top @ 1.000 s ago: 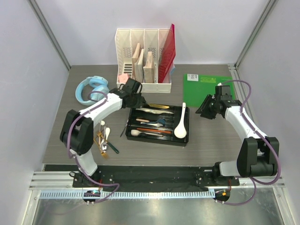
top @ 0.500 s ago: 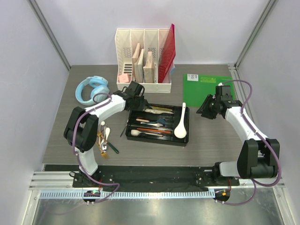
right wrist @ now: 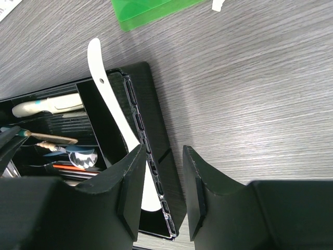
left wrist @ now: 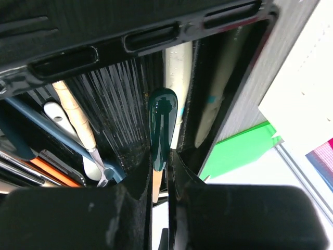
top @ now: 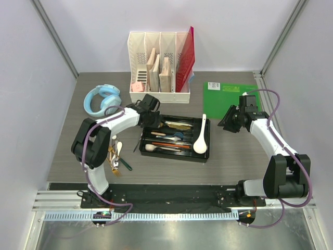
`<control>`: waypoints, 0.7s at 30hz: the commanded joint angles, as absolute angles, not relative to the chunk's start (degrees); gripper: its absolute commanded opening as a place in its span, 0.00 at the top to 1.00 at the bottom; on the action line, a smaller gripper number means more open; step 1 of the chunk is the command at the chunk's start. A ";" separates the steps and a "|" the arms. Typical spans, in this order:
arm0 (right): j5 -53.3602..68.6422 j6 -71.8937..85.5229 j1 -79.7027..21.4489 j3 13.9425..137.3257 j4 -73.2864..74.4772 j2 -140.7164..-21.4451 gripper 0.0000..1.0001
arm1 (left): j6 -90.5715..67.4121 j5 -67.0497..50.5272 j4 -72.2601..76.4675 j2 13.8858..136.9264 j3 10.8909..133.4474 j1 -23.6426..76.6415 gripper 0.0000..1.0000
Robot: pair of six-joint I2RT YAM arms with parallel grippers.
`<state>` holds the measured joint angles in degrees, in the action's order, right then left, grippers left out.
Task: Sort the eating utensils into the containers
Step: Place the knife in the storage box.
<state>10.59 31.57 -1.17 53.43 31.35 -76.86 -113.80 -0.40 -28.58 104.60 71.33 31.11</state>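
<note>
The black cutlery tray point(top: 206, 154) lies mid-table and holds several utensils. A large white soup spoon point(top: 201, 136) rests in its right compartment. My left gripper point(top: 152, 119) hangs over the tray's left end, shut on a wooden utensil with a dark green end point(left wrist: 162, 117). This piece lies roughly level over a compartment near the tray wall point(left wrist: 156, 37). My right gripper point(top: 229, 121) hovers right of the tray, open and holding nothing. In the right wrist view its jaws point(right wrist: 162, 152) straddle the tray's rim point(right wrist: 156, 122) beside the white spoon point(right wrist: 104, 78). More loose utensils point(top: 115, 156) lie on the table left of the tray.
A white slotted file organizer point(top: 158, 67) with a red folder point(top: 186, 60) stands at the back. Blue headphones point(top: 101, 99) lie back left. A green board point(top: 231, 92) lies back right, behind the right gripper.
My left gripper has moved forward from behind the tray's back-left corner to over its left end, still holding the green-ended utensil. The right arm has stayed put.
</note>
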 commanded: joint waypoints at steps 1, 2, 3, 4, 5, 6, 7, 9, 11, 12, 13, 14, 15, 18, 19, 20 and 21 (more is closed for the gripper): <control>10.55 31.91 -1.41 54.14 29.80 -76.11 0.60 | -120.50 -2.99 -26.54 106.17 72.95 31.11 1.00; 10.37 31.82 -1.41 53.79 29.88 -75.85 0.60 | -120.24 -2.81 -26.63 106.17 72.95 31.11 1.00; 10.20 31.82 -1.41 53.62 29.88 -75.85 0.60 | -120.15 -2.64 -26.80 106.08 72.95 31.11 1.00; 10.20 31.90 -1.32 53.44 29.80 -75.59 0.60 | -120.15 -2.55 -26.98 106.17 72.95 31.11 1.00; 10.28 31.82 -1.32 53.26 29.88 -75.41 0.60 | -120.06 -2.37 -26.98 106.08 72.78 31.20 1.00; 10.11 31.82 -1.32 53.17 29.88 -75.50 0.60 | -120.15 -2.29 -26.98 106.08 72.69 31.11 1.00; 10.11 31.73 -1.41 53.17 29.88 -75.41 0.60 | -119.97 -1.94 -26.98 106.00 72.51 31.11 0.99; 10.28 31.64 -1.32 53.26 29.88 -75.41 0.60 | -119.53 -1.67 -26.98 105.91 72.42 31.20 0.93; 10.28 31.64 -1.32 53.26 29.80 -75.32 0.60 | -119.36 -1.93 -27.16 105.99 72.51 31.11 0.87; 10.20 31.64 -1.32 53.17 29.88 -75.32 0.60 | -119.36 -2.11 -27.33 106.08 72.60 31.03 0.85; 10.37 31.64 -1.32 53.00 29.88 -75.24 0.60 | -119.27 -2.46 -27.68 106.08 72.60 31.11 0.84; 10.37 31.64 -1.32 53.00 29.88 -75.32 0.60 | -119.18 -2.90 -27.77 106.17 72.60 31.11 0.83; 10.46 31.73 -1.32 52.91 29.80 -75.24 0.60 | -118.92 -3.07 -27.86 106.17 72.60 31.11 0.82; 10.63 31.64 -1.32 52.91 29.71 -75.06 0.60 | -118.13 -3.25 -27.77 106.17 72.68 30.94 0.78; 10.72 31.64 -1.32 52.82 29.71 -75.15 0.60 | -117.17 -3.16 -28.03 106.17 72.95 31.02 0.77; 10.90 31.55 -1.32 52.74 29.62 -75.06 0.60 | -116.81 -3.25 -28.56 106.35 73.38 30.76 0.75; 11.07 31.64 -1.41 52.65 29.62 -75.15 0.60 | -116.46 -3.16 -30.83 106.52 74.43 30.76 0.70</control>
